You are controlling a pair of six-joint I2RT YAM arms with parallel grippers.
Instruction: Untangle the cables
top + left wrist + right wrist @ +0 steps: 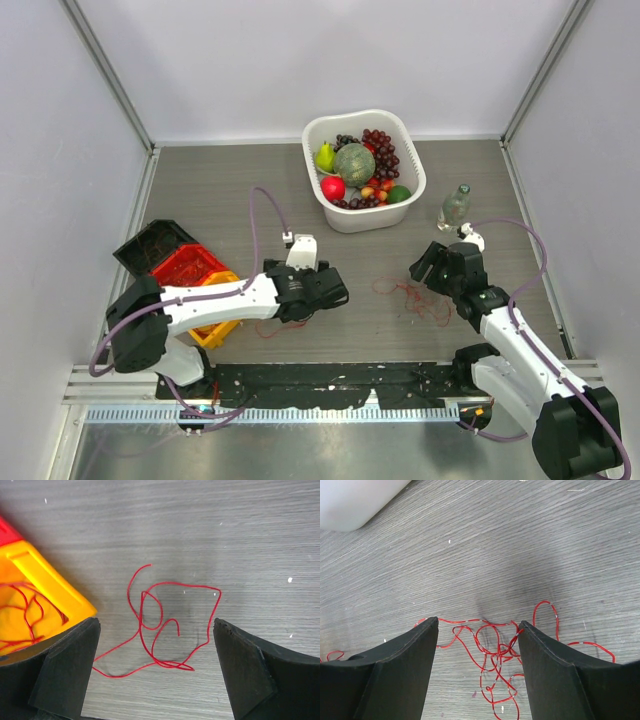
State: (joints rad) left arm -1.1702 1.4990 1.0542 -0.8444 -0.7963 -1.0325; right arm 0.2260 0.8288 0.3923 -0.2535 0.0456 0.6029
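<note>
A tangle of thin red cables (415,297) lies on the wood-grain table, right of the middle. My right gripper (425,265) hovers just over it, open. In the right wrist view the cables' knotted loops (495,652) lie between and below the fingertips of the right gripper (477,625), untouched as far as I can see. A separate loose red cable (162,625) lies flat on the table beside the yellow basket (47,587). The left gripper (156,623) is wide open above it and holds nothing. More red cable (22,615) rests inside that basket.
A white tub (365,218) of fruit stands at the back centre; its corner (350,500) shows in the right wrist view. A clear bottle (455,205) stands to its right. Black (150,245), red (188,265) and yellow (215,333) baskets sit at the left, under the left arm.
</note>
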